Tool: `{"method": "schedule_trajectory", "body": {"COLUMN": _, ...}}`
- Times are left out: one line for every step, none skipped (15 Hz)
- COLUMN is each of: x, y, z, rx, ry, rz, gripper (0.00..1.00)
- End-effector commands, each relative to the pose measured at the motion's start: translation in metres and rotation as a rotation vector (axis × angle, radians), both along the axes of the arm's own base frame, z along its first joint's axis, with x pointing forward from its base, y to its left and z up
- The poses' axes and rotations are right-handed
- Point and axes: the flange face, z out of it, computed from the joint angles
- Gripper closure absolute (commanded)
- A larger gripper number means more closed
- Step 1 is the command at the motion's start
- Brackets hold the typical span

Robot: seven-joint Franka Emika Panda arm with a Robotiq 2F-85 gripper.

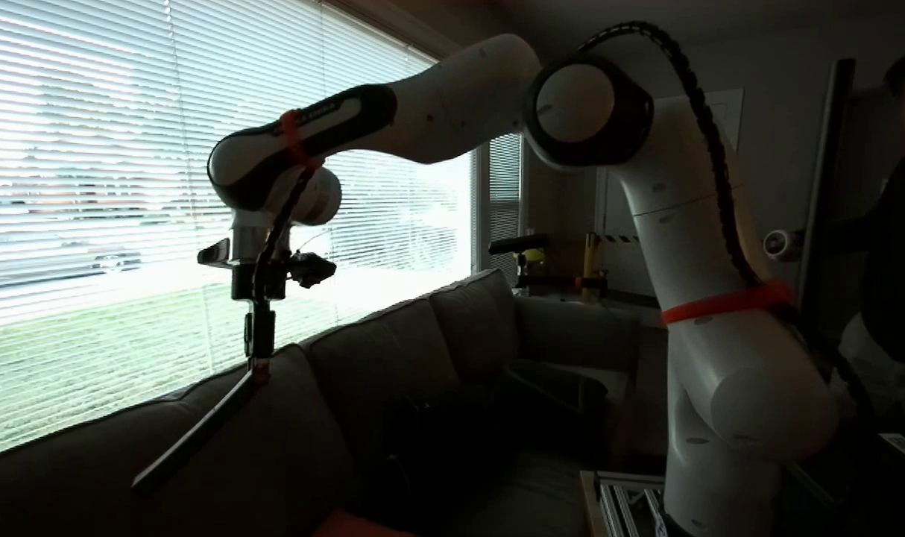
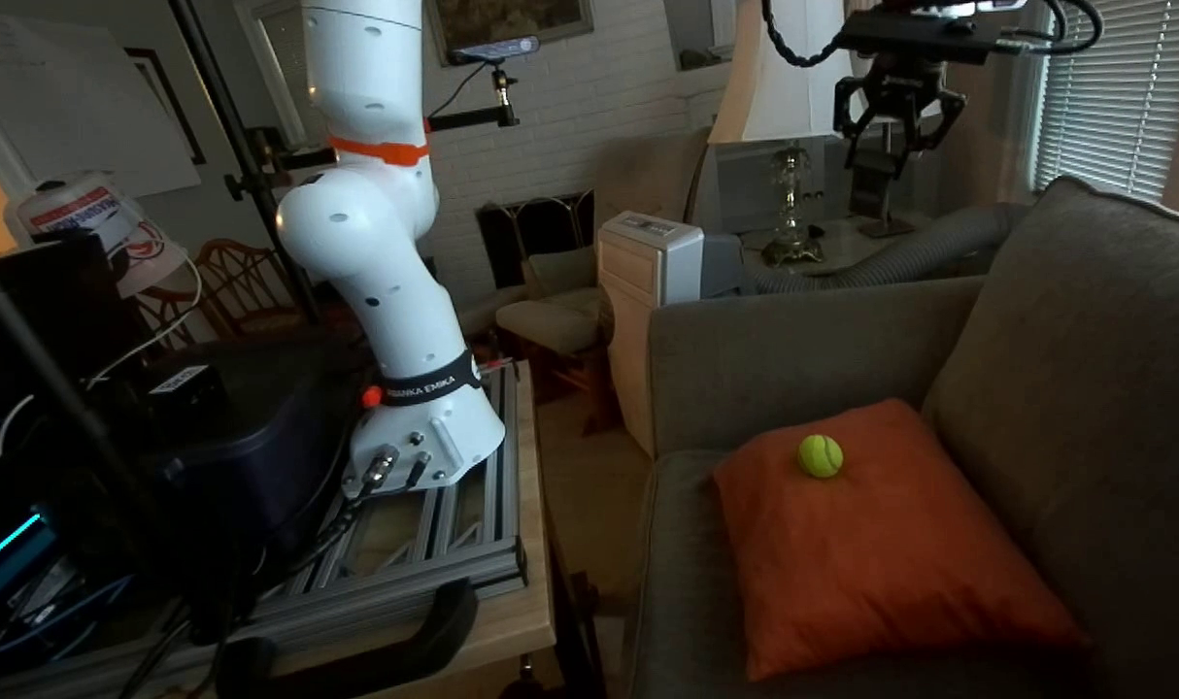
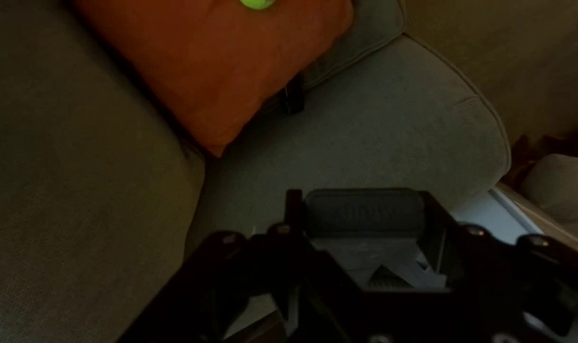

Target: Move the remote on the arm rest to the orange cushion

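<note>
Black two-fingered tool [image 3: 363, 212]: clamped on the long, dark, slab-shaped remote [image 1: 197, 435].
Remote: aloft, slanting downward from the grip in an exterior view.
Soft orange-red fabric cushion [image 2: 891, 563]: on the grey-brown fabric sofa [image 2: 1085, 379], apart from the remote.
Round yellow-green tennis ball [image 2: 821, 456]: resting on the cushion.

I see a tennis ball [image 2: 821, 455], a ribbed grey hose [image 2: 925, 247] near a pale-shaded lamp [image 2: 774, 87], and backlit slatted blinds [image 1: 109, 224].
</note>
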Motion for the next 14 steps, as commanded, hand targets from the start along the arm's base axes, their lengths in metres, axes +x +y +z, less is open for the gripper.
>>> {"method": "schedule_trajectory", "body": {"x": -0.007, "y": -0.003, "z": 0.007, "rx": -0.002, "ry": -0.002, "rz": -0.009, "gripper": 0.42}}
{"method": "schedule_trajectory", "body": {"x": -0.012, "y": -0.003, "z": 0.01, "rx": -0.003, "ry": -0.002, "rz": -0.014, "gripper": 0.42}}
{"method": "schedule_trajectory", "body": {"x": -0.014, "y": -0.002, "z": 0.01, "rx": -0.003, "ry": 0.002, "rz": -0.015, "gripper": 0.42}}
{"method": "schedule_trajectory", "body": {"x": -0.015, "y": 0.0, "z": 0.008, "rx": -0.002, "ry": 0.006, "rz": -0.015, "gripper": 0.42}}
{"method": "schedule_trajectory", "body": {"x": -0.016, "y": 0.0, "z": 0.006, "rx": -0.002, "ry": 0.011, "rz": -0.015, "gripper": 0.42}}
{"method": "schedule_trajectory", "body": {"x": -0.012, "y": 0.004, "z": 0.006, "rx": -0.027, "ry": -0.012, "rz": -0.008, "gripper": 0.67}}
{"method": "schedule_trajectory", "body": {"x": -0.013, "y": 0.003, "z": 0.004, "rx": -0.056, "ry": -0.035, "rz": -0.01, "gripper": 0.67}}
{"method": "schedule_trajectory", "body": {"x": -0.016, "y": 0.001, "z": 0.003, "rx": -0.078, "ry": -0.06, "rz": -0.02, "gripper": 0.67}}
{"method": "schedule_trajectory", "body": {"x": -0.023, "y": -0.005, "z": 0.0, "rx": -0.091, "ry": -0.074, "rz": -0.035, "gripper": 0.67}}
{"method": "schedule_trajectory", "body": {"x": -0.033, "y": -0.014, "z": -0.005, "rx": -0.106, "ry": -0.085, "rz": -0.053, "gripper": 0.67}}
{"method": "schedule_trajectory", "body": {"x": -0.042, "y": -0.023, "z": -0.012, "rx": -0.102, "ry": -0.091, "rz": -0.076, "gripper": 0.67}}
{"method": "schedule_trajectory", "body": {"x": -0.057, "y": -0.037, "z": -0.019, "rx": -0.063, "ry": -0.085, "rz": -0.129, "gripper": 0.67}}
{"method": "schedule_trajectory", "body": {"x": -0.071, "y": -0.047, "z": -0.026, "rx": -0.047, "ry": -0.066, "rz": -0.172, "gripper": 0.67}}
{"method": "schedule_trajectory", "body": {"x": -0.089, "y": -0.06, "z": -0.034, "rx": -0.009, "ry": -0.043, "rz": -0.205, "gripper": 0.67}}
